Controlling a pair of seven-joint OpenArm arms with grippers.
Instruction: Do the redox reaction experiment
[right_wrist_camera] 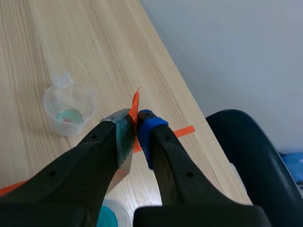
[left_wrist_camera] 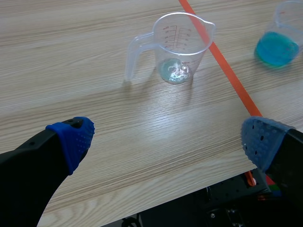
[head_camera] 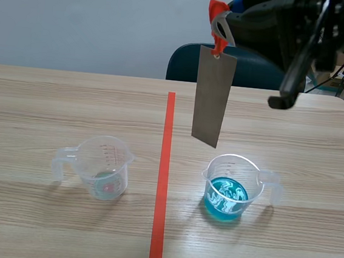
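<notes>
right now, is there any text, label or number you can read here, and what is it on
Clear plastic measuring cup left of the tape line: red scale marks and numerals, too small to read.
Clear plastic measuring cup with blue liquid: faint scale marks, unreadable.
Grey metal strip and its orange-red tag: no text visible.

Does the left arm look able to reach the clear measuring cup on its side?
Probably yes: the left gripper is open and only bare table lies between it and the clear measuring cup.

The table (head_camera: 53, 99) is lit brightly from above; soft shadows are cast beside the clear cup (head_camera: 104, 165), and glare is seen on the blue liquid (head_camera: 226, 198).
</notes>
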